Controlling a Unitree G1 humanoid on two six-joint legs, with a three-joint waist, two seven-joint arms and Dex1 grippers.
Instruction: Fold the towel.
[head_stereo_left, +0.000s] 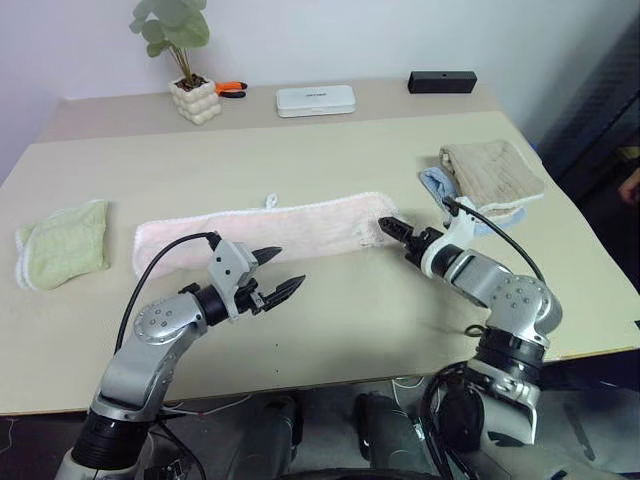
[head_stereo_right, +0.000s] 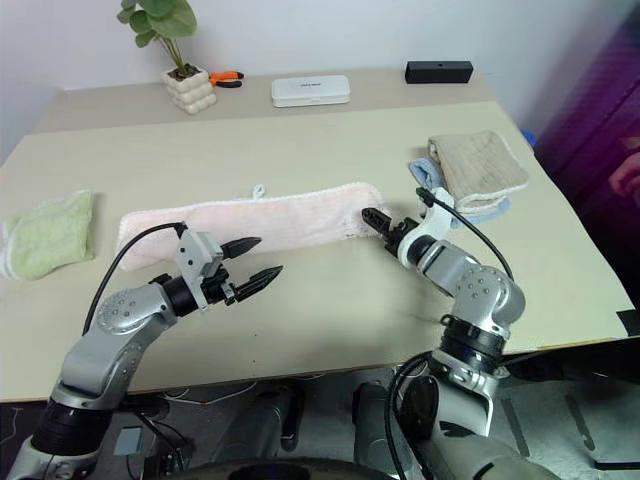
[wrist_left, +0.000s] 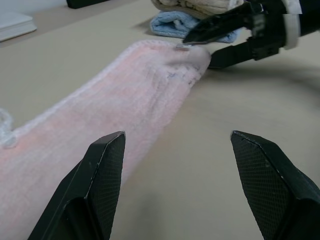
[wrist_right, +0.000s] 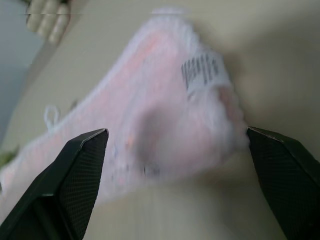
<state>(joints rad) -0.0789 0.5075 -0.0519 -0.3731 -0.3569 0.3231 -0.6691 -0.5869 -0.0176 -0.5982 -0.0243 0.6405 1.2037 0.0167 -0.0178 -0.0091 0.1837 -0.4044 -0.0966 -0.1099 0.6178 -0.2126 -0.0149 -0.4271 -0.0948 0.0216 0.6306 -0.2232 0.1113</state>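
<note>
The towel is pale pink and fluffy, lying as a long narrow strip across the middle of the table. A white printed label sits at its right end. My right gripper is open at that end. One finger sits above the towel's corner and the other beside it near the table, and the cloth lies between them unpinched. My left gripper hangs open over the bare table, just in front of the towel's left half, pointing along it toward the right gripper.
A light green towel lies at the far left. A beige towel on a blue one lies at the right. A potted plant, an orange-handled tool, a white box and a black box line the back edge.
</note>
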